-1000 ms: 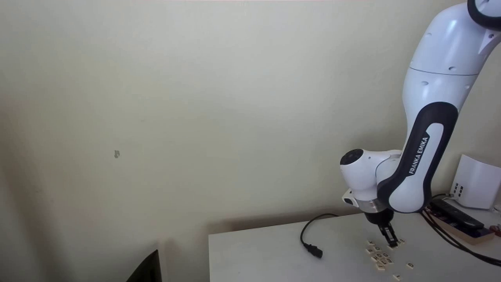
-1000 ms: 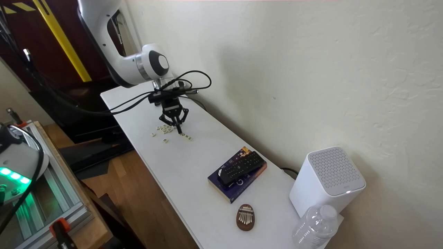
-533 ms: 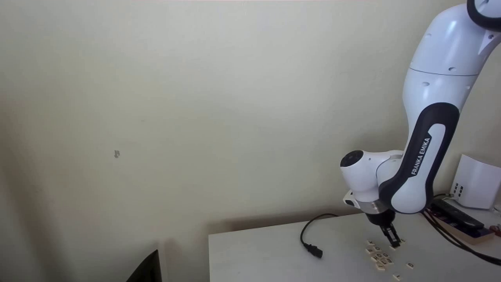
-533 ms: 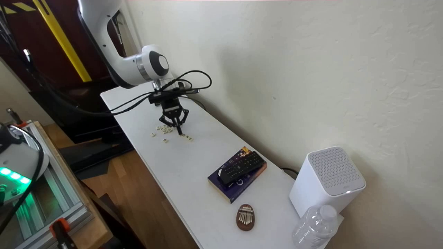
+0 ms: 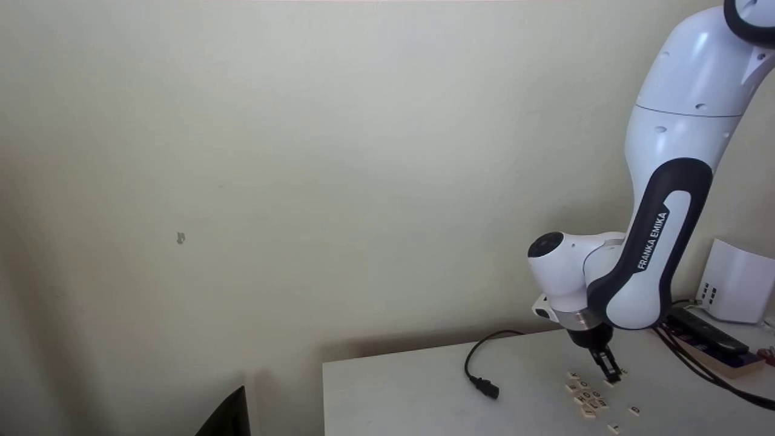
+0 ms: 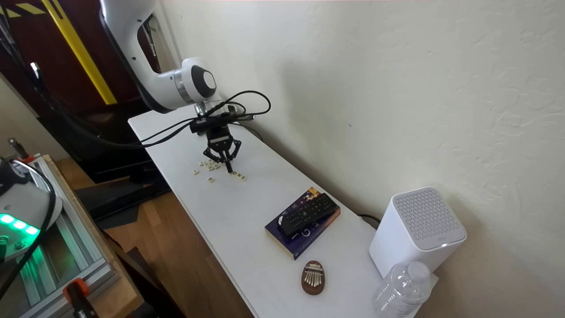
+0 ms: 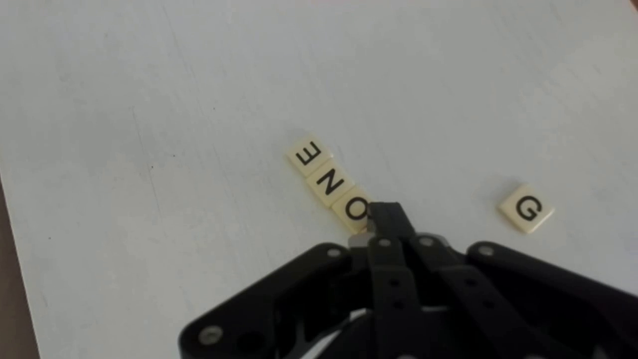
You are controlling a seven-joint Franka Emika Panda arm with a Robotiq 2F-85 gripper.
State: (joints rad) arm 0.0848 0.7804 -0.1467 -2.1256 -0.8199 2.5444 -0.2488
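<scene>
Gripper (image 7: 391,219) is pointing down over the table (image 7: 149,274), fingers pressing together, nothing showing between them. In the wrist view the O tile (image 7: 350,210) is lying just left of the fingertips, one edge disappearing behind them; can't tell whether they're touching it. The N tile (image 7: 329,182) and E tile (image 7: 308,154) are running on from it, edge to edge, away from the fingertips; the G tile (image 7: 526,208) is sitting well off to their right. Main risk: the row going crooked. Joined fingertips are making a narrow poker, so an off-centre push could be twisting the O tile and carrying its neighbours along. Going too low could be jamming the tips into the table or pinning a tile; riding too high could be skimming over something this thin. Spreading the fingers right here could be knocking the O tile sideways, since it's lying so near. In both exterior views the tile cluster (image 5: 585,397) is lying near the fingertips, on their left, so a wide sweep that way could be scattering it. The fingers are also blocking whatever is lying beneath the tips, making contact easy to misjudge. Slack cables (image 6: 123,144) are trailing from beside the gripper, possibly snagging on a big wrist turn. The book (image 6: 300,246), with the remote (image 6: 307,214) on it, is resting well apart, probably safe.
</scene>
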